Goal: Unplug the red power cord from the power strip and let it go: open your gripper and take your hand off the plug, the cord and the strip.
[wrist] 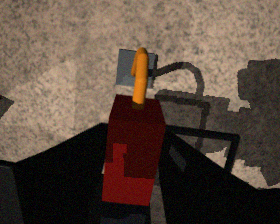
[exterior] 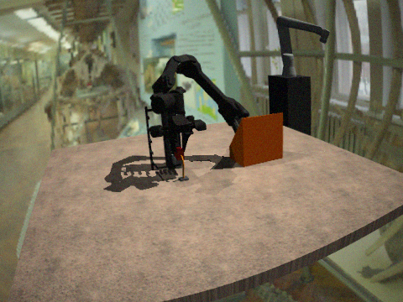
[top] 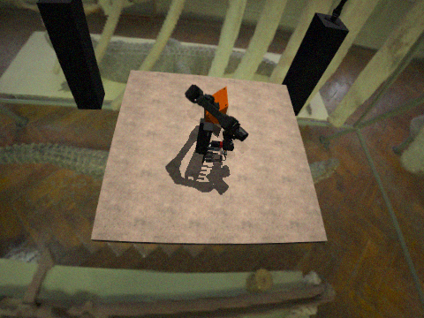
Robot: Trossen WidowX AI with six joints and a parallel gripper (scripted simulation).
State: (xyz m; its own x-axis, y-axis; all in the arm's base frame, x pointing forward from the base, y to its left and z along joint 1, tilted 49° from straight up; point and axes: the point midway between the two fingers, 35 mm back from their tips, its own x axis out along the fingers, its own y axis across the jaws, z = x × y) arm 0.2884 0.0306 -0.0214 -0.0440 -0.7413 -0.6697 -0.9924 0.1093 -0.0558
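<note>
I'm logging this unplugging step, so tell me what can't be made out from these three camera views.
- Power strip sockets: top view too small, and the black arm covers them.
- Whether the red block-shaped plug has left the strip: the tool fills the lower wrist view; the exterior view is too small.
- The orange cord meets a small grey square piece in the wrist view; its far end is hidden.
- Behind the orange wedge-shaped block: hidden in the exterior view.
</note>
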